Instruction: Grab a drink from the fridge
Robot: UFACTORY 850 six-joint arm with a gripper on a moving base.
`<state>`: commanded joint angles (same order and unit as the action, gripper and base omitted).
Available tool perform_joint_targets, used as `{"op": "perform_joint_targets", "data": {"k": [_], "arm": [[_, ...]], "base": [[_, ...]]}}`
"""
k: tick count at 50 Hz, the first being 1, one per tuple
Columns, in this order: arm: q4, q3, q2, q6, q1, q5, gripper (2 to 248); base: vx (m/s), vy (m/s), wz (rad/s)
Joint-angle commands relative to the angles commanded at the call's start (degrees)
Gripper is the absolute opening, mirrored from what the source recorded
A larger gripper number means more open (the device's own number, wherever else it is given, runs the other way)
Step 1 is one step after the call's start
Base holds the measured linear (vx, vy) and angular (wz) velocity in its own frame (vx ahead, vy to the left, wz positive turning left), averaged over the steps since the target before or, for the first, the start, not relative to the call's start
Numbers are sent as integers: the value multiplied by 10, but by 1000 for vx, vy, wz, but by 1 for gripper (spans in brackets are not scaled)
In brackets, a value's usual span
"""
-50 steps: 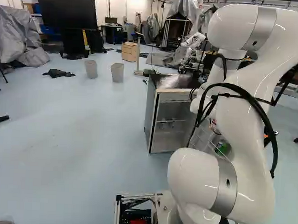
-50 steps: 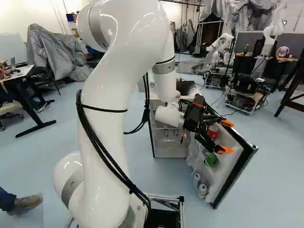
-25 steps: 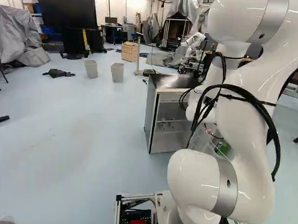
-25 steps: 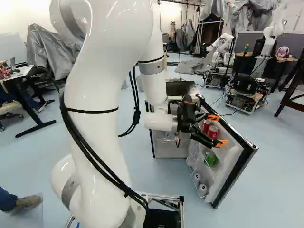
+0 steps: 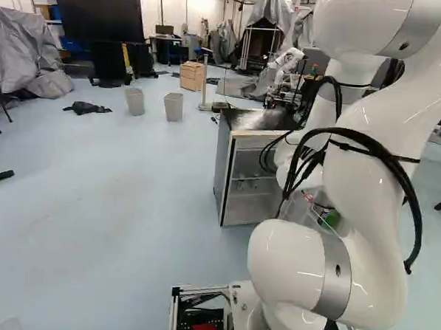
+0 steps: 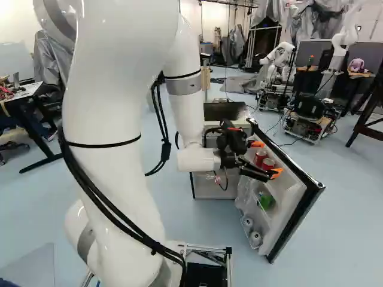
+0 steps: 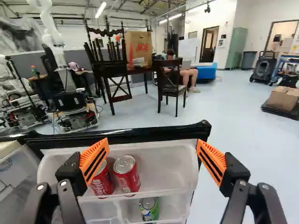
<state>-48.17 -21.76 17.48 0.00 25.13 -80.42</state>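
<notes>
Holds the tool (image 6: 267, 158) spread wide, with two red cans (image 7: 127, 178) near one finger, open shelf (image 7: 161, 164) room toward the other, black door edge (image 7: 140, 134) beyond.

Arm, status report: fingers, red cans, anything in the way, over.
Fingers open, nothing gripped. Two red cans side by side in the door shelf. One finger partly hides one can in wrist view; contact unclear.

The small grey fridge (image 5: 222, 169) has its white-lined, black-edged door (image 6: 295, 209) wide open. On the door's upper shelf (image 7: 170, 163), nearer the hinge edge than the free edge, one red can (image 7: 103, 183) stands upright beside a second red can (image 7: 127, 176), both silver-topped. A green can (image 7: 149, 211) stands on the shelf below.
</notes>
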Motion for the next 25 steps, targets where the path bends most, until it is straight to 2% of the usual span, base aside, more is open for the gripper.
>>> {"op": "perform_joint_targets", "data": {"k": [25], "arm": [[151, 49, -38, 0, 32, 0, 247]], "base": [[0, 0, 0]]}}
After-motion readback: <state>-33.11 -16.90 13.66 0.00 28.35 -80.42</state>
